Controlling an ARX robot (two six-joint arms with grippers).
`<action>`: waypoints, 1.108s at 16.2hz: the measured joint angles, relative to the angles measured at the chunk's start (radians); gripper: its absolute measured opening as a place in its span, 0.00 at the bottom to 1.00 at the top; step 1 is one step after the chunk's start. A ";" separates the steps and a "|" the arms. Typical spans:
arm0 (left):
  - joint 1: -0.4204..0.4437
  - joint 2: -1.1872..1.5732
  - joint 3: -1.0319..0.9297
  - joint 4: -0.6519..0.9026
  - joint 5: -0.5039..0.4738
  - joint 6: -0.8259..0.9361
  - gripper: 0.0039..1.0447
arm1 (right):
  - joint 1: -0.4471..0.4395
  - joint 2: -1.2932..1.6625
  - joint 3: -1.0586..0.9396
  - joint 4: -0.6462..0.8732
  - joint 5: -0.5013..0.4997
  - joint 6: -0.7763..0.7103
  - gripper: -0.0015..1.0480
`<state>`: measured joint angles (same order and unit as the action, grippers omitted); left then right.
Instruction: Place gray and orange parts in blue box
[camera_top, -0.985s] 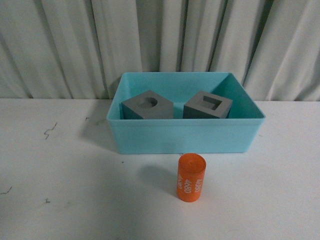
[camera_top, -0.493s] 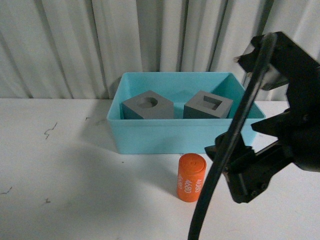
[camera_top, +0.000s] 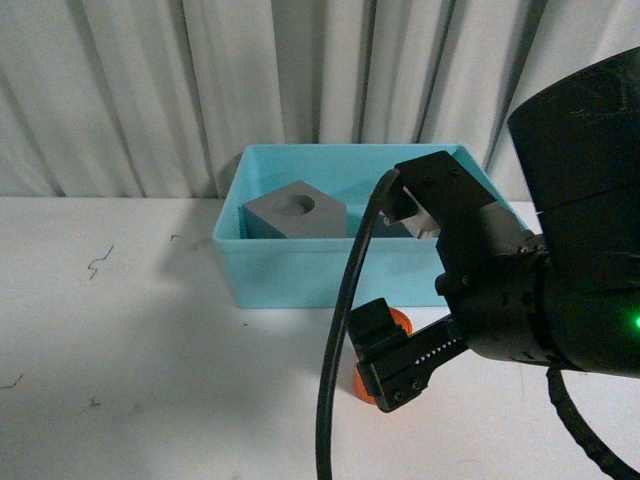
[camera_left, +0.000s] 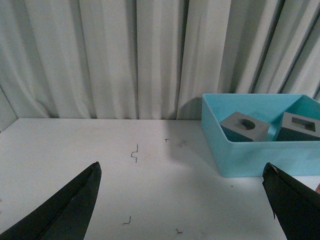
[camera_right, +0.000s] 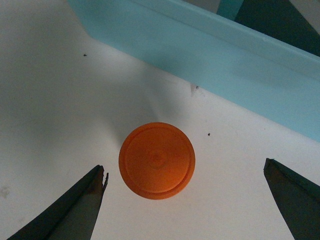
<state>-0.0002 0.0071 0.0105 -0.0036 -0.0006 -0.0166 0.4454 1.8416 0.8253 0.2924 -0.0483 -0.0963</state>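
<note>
The blue box (camera_top: 300, 275) stands at the back middle of the white table. In it sits a gray cube with a round recess (camera_top: 295, 212). The left wrist view shows both cubes, round recess (camera_left: 245, 126) and rectangular recess (camera_left: 300, 126), inside the box (camera_left: 240, 160). The orange cylinder (camera_right: 156, 160) stands upright on the table just in front of the box wall (camera_right: 225, 50). My right gripper (camera_right: 184, 167) hangs open above it, a finger on either side and well apart from it. In the front view my right arm (camera_top: 540, 300) hides most of the cylinder (camera_top: 402, 322). My left gripper (camera_left: 182, 166) is open over bare table.
A pleated grey-white curtain (camera_top: 150, 90) closes off the back. The white table (camera_top: 120, 350) carries a few small dark marks (camera_left: 134, 151) left of the box. A black cable (camera_top: 340, 330) hangs from my right arm in front of the box.
My right arm came in from the right and moved over the orange cylinder. It now covers the rectangular-recess cube and most of the cylinder in the front view. The parts have not moved.
</note>
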 joint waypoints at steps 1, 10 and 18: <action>0.000 0.000 0.000 0.000 0.000 0.000 0.94 | 0.009 0.025 0.016 -0.001 0.015 0.000 0.94; 0.000 0.000 0.000 0.000 0.000 0.000 0.94 | 0.066 0.155 0.127 -0.047 0.071 0.011 0.81; 0.000 0.000 0.000 0.000 0.000 0.000 0.94 | 0.064 0.089 0.122 -0.053 0.048 0.065 0.46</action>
<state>-0.0002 0.0074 0.0105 -0.0036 -0.0006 -0.0166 0.5098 1.9305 0.9478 0.2394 -0.0006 -0.0315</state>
